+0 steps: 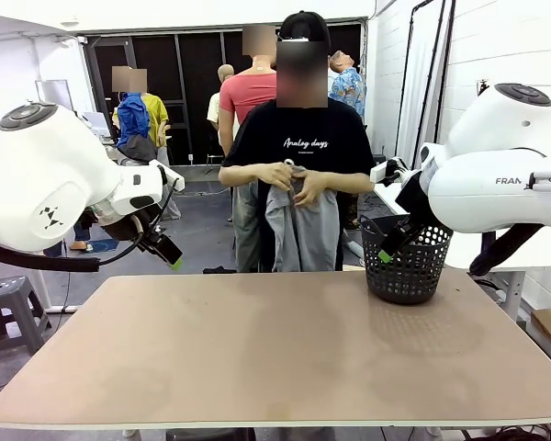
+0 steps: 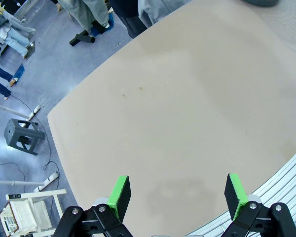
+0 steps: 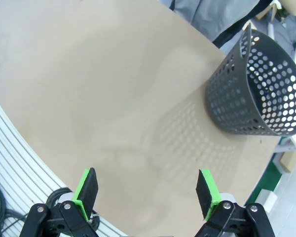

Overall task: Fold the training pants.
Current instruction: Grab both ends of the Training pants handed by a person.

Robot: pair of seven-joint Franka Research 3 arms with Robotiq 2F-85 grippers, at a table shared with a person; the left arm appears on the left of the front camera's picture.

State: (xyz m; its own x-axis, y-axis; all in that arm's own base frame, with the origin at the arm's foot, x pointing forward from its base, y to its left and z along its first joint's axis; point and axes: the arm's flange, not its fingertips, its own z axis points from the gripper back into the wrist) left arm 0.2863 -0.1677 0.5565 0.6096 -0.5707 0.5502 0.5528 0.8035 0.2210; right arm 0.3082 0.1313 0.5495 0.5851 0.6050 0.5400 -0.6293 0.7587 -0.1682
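Note:
The light grey training pants (image 1: pixel 299 228) hang in front of a person standing at the far side of the table, bunched at the top in both of the person's hands (image 1: pixel 294 179). A grey strip of the pants (image 3: pixel 214 12) shows past the table's far edge. My left gripper (image 1: pixel 168 250) is raised at the far left, above the table's edge, open with nothing between its green pads (image 2: pixel 119 193). My right gripper (image 1: pixel 391 246) hovers at the right beside the basket, also open and holding nothing, its pads (image 3: pixel 86 186) spread wide over bare tabletop.
A black mesh basket (image 1: pixel 407 260) stands at the table's far right. The tan tabletop (image 1: pixel 275 340) lies bare from middle to front. A grey stool (image 2: pixel 23 135) stands on the floor off the left edge. Other people stand farther back.

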